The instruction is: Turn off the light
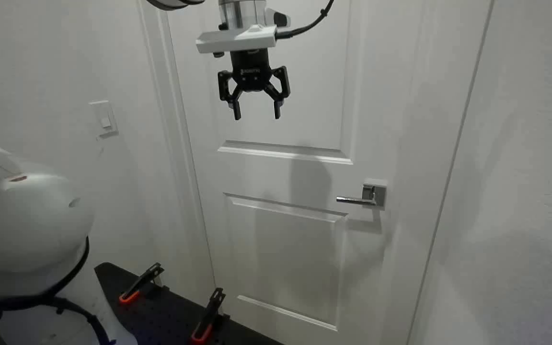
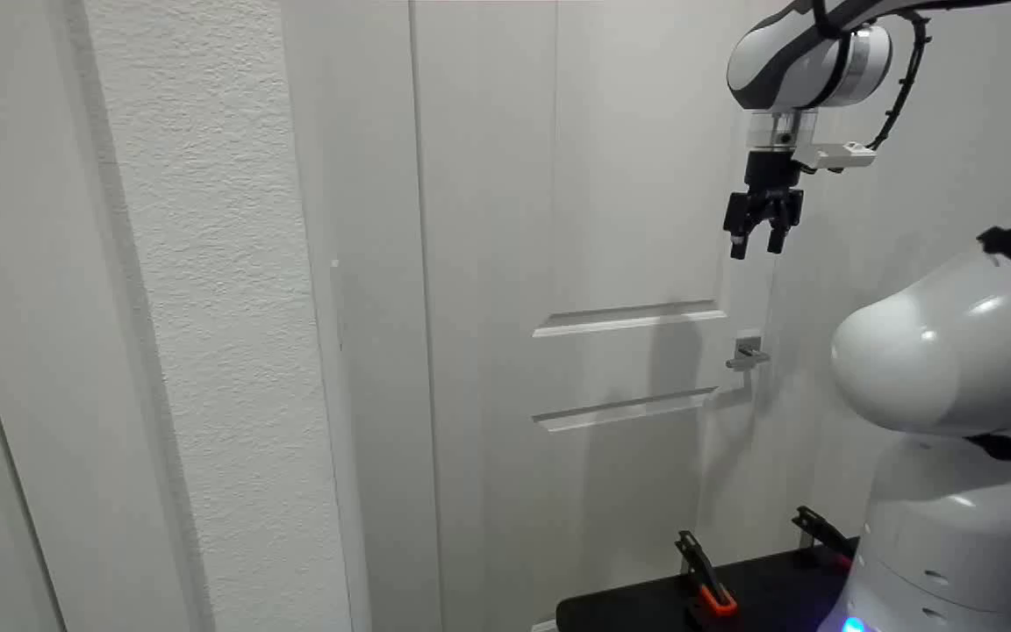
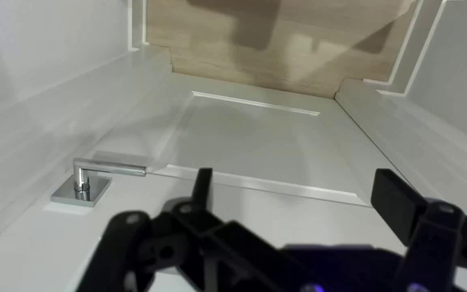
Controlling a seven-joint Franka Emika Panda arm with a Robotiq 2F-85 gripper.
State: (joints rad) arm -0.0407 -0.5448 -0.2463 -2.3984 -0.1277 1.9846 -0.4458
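The light switch [image 1: 103, 118], a small white wall plate with a paddle, is on the wall left of the door in an exterior view. I cannot clearly make it out elsewhere. No lamp is in view. My black gripper [image 1: 257, 117] hangs fingers down in front of the upper door, to the right of the switch and well apart from it. It also shows in an exterior view [image 2: 757, 252] and in the wrist view [image 3: 296, 172]. Its fingers are spread wide with nothing between them.
A white panel door [image 1: 276, 175] has a silver lever handle [image 1: 362, 199], also in the wrist view [image 3: 110, 166]. The white robot base [image 1: 31, 215] stands beside a black table [image 1: 161, 316] with orange-tipped clamps [image 1: 209, 314]. Walls flank the door.
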